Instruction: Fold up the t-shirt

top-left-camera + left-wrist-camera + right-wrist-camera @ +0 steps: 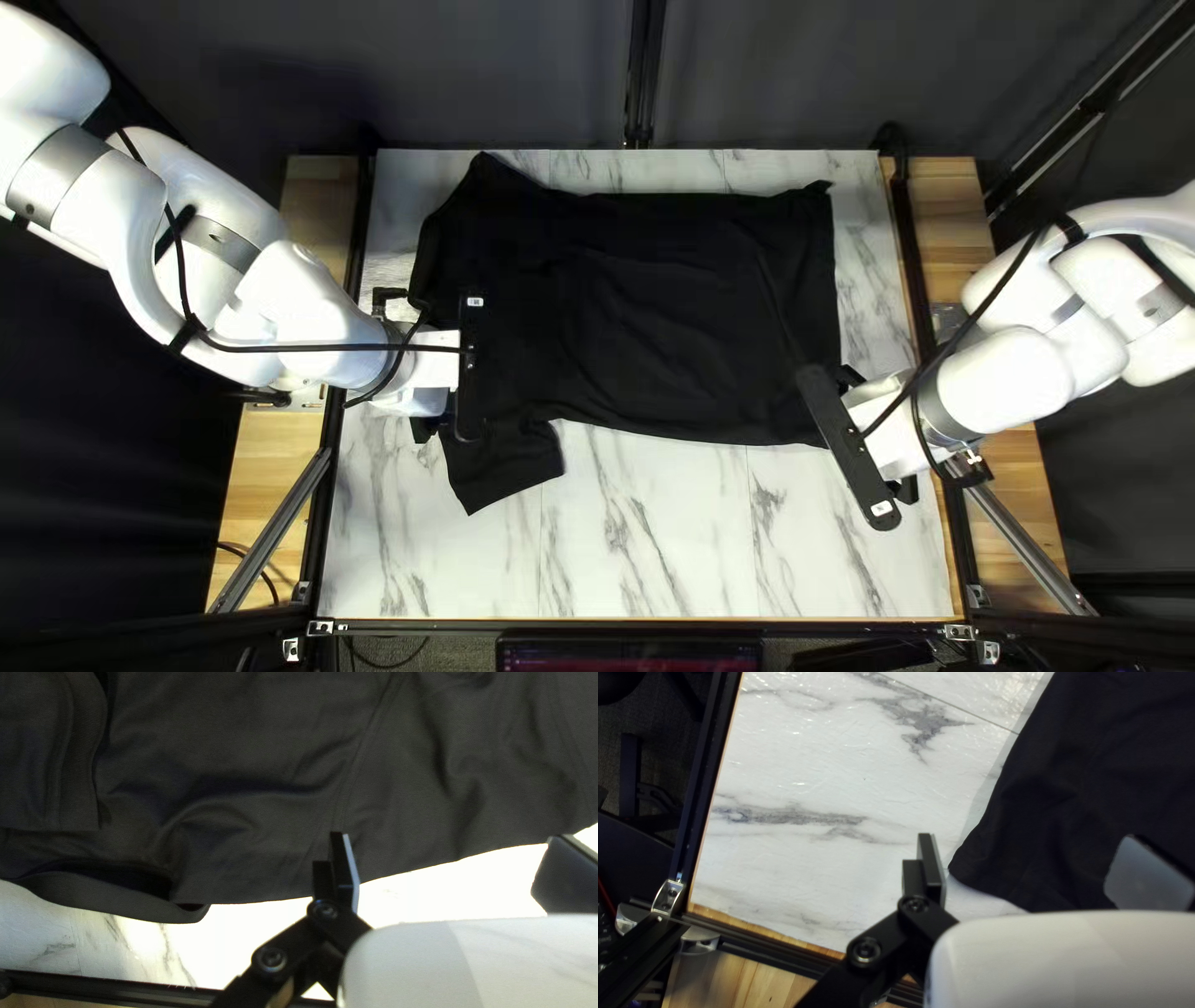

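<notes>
The black t-shirt point(647, 311) lies spread on the table, one sleeve point(504, 467) angled toward the near edge at its left end. My left gripper point(469, 373) is over the shirt's left edge. In the left wrist view, the open left gripper point(453, 870) has the edge of the shirt point(249, 815) and bare tabletop between and ahead of its fingers, gripping nothing. My right gripper point(849, 446) is at the shirt's near right corner. In the right wrist view, a corner of the shirt point(1070, 815) lies between the widely parted fingers of the right gripper point(1039, 870), not pinched.
Marble-patterned tabletop point(647, 535) shows along the near side of the shirt. Black rails point(918, 268) run along both sides, with wooden strips point(952, 237) outside them. A dark curtain point(498, 75) hangs behind the far edge.
</notes>
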